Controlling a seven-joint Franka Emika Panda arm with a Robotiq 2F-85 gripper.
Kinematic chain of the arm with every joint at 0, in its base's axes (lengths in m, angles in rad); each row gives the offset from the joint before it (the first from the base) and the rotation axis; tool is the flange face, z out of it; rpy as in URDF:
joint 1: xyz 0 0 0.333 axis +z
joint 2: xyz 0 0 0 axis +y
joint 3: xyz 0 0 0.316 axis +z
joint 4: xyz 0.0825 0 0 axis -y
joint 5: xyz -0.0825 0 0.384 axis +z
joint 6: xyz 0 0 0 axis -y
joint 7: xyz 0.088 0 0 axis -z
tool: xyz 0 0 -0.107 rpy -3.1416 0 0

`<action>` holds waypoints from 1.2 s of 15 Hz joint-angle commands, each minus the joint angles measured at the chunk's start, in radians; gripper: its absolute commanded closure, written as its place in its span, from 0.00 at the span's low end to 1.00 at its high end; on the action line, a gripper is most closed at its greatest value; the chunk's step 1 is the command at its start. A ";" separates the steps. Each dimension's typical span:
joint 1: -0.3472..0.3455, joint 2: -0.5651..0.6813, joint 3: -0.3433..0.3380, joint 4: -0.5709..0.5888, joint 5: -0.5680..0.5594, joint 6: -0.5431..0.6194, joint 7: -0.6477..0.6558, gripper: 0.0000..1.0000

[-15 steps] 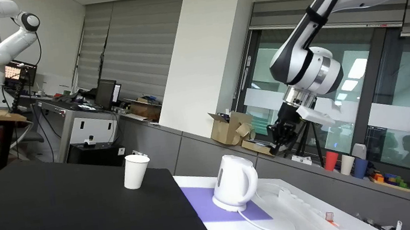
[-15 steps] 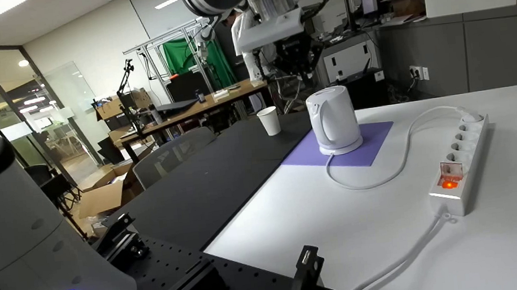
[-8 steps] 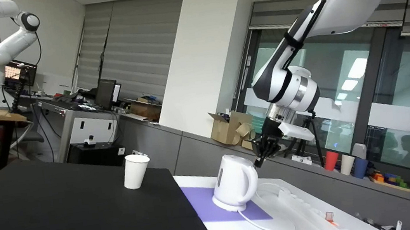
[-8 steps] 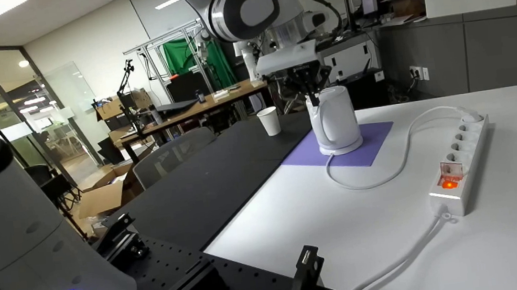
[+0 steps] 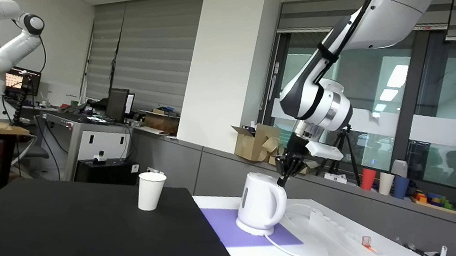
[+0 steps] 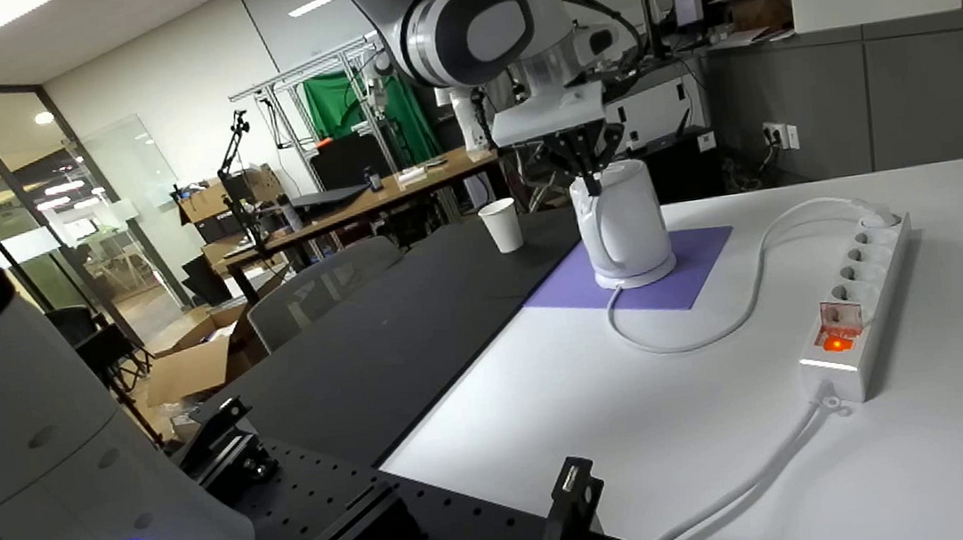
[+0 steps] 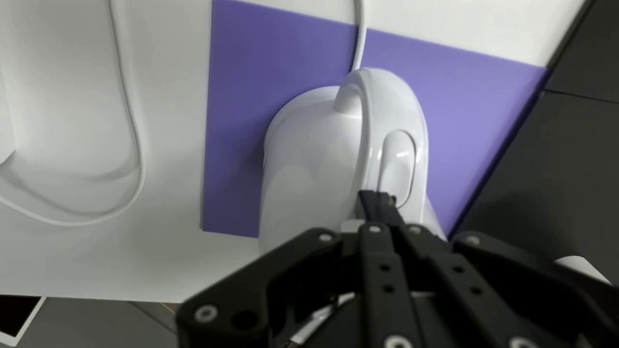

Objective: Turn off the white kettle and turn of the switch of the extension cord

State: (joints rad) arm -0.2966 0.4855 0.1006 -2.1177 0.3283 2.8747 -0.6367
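Observation:
The white kettle (image 5: 259,204) stands upright on a purple mat (image 6: 700,263) in both exterior views (image 6: 634,227). In the wrist view its handle (image 7: 387,101) has an oval switch (image 7: 397,166) on top. My gripper (image 7: 377,195) is shut and empty, fingertips together over the upper handle at the switch's lower end. Whether they touch it I cannot tell. In both exterior views the gripper (image 5: 281,181) (image 6: 592,187) is at the kettle's top on the handle side. The white extension cord (image 6: 871,274) (image 5: 341,238) lies on the white table; its switch (image 6: 836,344) glows orange under a raised clear cover.
A white paper cup (image 5: 151,192) stands on the black table (image 5: 94,244). The kettle's white cable (image 6: 746,314) loops across the white table (image 6: 730,423) to the extension cord's far end. Cups and boxes stand on the window ledge (image 5: 350,200).
My gripper has come down and towards the kettle, from above and apart from it to the top of its handle. The kettle, mat, cup and extension cord have not moved.

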 commanded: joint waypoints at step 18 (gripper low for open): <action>-0.015 -0.106 -0.069 0.165 -0.087 -0.529 0.053 1.00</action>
State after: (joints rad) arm -0.3376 0.4076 0.0680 -1.9710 0.2645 2.3956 -0.6185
